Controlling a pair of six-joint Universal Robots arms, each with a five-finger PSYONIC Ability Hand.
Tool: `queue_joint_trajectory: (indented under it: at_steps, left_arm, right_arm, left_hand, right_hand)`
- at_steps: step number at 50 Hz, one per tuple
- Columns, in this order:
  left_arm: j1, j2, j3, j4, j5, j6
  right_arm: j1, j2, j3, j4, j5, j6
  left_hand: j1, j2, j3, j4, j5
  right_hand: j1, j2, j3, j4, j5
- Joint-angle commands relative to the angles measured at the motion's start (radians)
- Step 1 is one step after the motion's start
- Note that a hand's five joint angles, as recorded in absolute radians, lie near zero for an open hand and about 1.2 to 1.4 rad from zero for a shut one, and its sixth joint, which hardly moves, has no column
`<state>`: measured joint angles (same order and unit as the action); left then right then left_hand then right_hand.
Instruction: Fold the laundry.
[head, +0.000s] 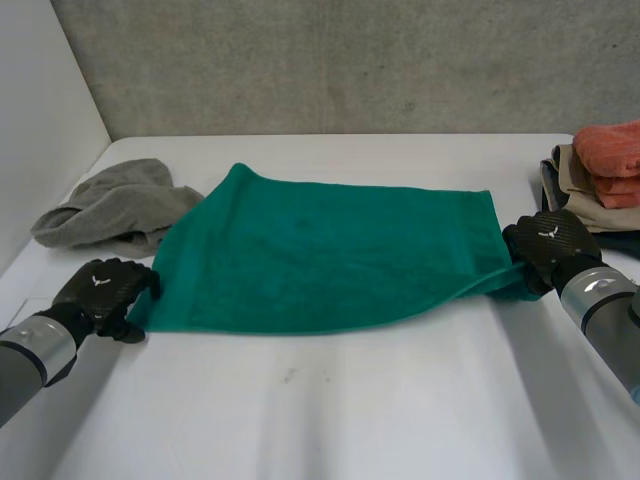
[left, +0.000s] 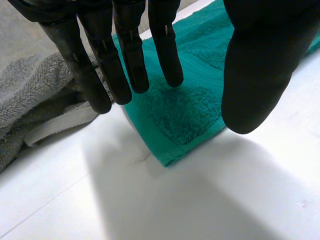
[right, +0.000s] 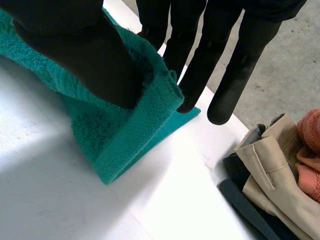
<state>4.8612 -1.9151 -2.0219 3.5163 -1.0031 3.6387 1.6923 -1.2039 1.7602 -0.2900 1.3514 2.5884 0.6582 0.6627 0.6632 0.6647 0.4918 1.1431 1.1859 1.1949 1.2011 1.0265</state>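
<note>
A green towel (head: 320, 250) lies folded flat across the middle of the white table (head: 330, 400). My left hand (head: 105, 290) hovers at its near left corner. In the left wrist view that hand (left: 125, 55) is open, fingers straight and thumb spread, with the towel corner (left: 185, 115) lying on the table beneath it, not gripped. My right hand (head: 550, 245) is at the near right corner. In the right wrist view the right hand (right: 85, 45) pinches the towel's doubled edge (right: 125, 135) between thumb and fingers, lifting it a little off the table.
A crumpled grey towel (head: 115, 205) lies at the back left, close beside my left hand (left: 35, 95). A stack of folded clothes (head: 600, 180), orange on beige on dark, sits at the right edge just beyond my right hand (right: 280, 170). A wall runs along the left.
</note>
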Motion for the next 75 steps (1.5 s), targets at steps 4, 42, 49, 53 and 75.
queue_joint_trajectory:
  at_steps: [4, 42, 49, 53, 75]
  left_arm:
    - [-0.017, -0.071, 0.045, 0.032, -0.006, 0.001]
    - [-0.141, -0.093, 0.209, 0.052, -0.069, 0.015]
    - [-0.138, -0.016, 0.157, 0.026, -0.086, 0.024]
    - [-0.137, 0.178, 0.105, -0.058, -0.144, 0.018]
    - [-0.146, 0.380, -0.035, -0.550, -0.259, 0.276]
  right_arm:
    - [0.001, 0.001, 0.005, -0.001, 0.002, -0.002]
    - [0.004, 0.020, 0.013, 0.000, 0.005, -0.011]
    - [0.004, -0.005, 0.004, 0.021, 0.009, -0.027]
    - [-0.005, -0.122, -0.005, 0.116, 0.009, -0.107]
    - [-0.083, -0.258, 0.042, 0.684, 0.014, -0.582]
  left_hand:
    - [0.157, 0.153, 0.152, 0.150, 0.149]
    - [0.738, 0.734, 0.733, 0.732, 0.730]
    - [0.738, 0.734, 0.733, 0.732, 0.730]
    - [0.738, 0.734, 0.733, 0.732, 0.730]
    - [0.738, 0.734, 0.733, 0.732, 0.730]
  right_hand:
    - [0.253, 0.210, 0.201, 0.195, 0.195]
    - [0.253, 0.210, 0.201, 0.195, 0.195]
    - [0.253, 0.210, 0.201, 0.195, 0.195]
    - [0.253, 0.210, 0.201, 0.195, 0.195]
    - [0.253, 0.210, 0.201, 0.195, 0.195]
